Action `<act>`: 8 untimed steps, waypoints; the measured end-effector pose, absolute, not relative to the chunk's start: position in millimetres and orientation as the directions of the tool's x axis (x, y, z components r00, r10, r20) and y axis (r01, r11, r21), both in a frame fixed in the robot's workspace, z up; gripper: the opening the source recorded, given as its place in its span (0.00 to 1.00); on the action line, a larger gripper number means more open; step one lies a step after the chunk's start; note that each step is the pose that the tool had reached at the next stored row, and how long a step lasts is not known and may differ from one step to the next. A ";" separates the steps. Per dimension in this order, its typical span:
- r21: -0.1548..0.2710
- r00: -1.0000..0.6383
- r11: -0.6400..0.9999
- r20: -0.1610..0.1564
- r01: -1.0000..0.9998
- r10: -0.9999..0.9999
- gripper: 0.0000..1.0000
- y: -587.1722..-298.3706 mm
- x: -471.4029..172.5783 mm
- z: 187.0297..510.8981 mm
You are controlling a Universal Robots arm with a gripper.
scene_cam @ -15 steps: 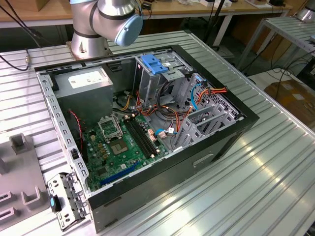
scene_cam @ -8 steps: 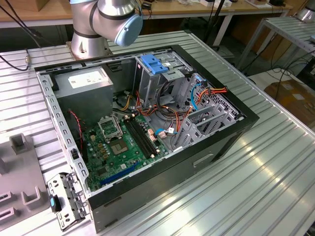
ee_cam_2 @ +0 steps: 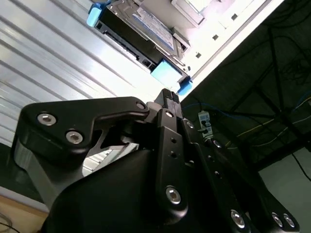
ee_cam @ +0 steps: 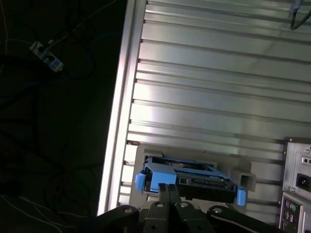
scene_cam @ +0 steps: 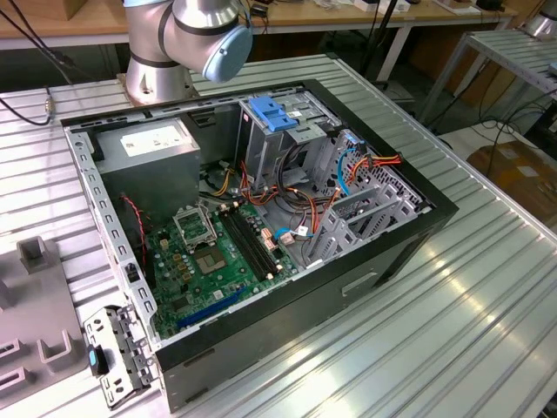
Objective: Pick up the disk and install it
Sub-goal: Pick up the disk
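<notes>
Currently | disk (ee_cam: 194,180) upright, connector end toward tool (ee_cam: 167,187), long axis running down | jaws together, empty

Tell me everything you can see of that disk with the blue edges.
The disk is a flat silver-grey metal slab, dark-edged, with blue plastic rails at its sides. It stands upright in a pale grey holder on the ribbed metal table, near its edge. The hand is close to it.
</notes>
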State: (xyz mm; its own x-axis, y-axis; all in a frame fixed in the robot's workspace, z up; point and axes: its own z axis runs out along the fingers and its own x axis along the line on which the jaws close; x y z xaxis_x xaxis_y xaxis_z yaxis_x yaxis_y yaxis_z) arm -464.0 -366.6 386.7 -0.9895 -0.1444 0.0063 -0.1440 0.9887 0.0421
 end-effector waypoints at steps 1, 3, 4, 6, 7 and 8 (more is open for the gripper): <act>0.042 -0.987 0.986 0.006 -0.159 -0.160 0.11 -366.5 -464.0 386.8; 0.042 -0.983 0.982 0.006 -0.182 -0.183 0.11 -366.6 -464.0 386.7; 0.042 -0.980 0.979 0.006 -0.198 -0.199 0.11 -366.6 -464.0 386.7; 0.042 -0.976 0.975 0.006 -0.218 -0.219 0.11 -366.5 -464.0 386.7; 0.042 -0.974 0.973 0.006 -0.226 -0.226 0.11 -366.6 -464.0 386.7; 0.042 -0.971 0.970 0.006 -0.238 -0.239 0.11 -366.5 -464.0 386.7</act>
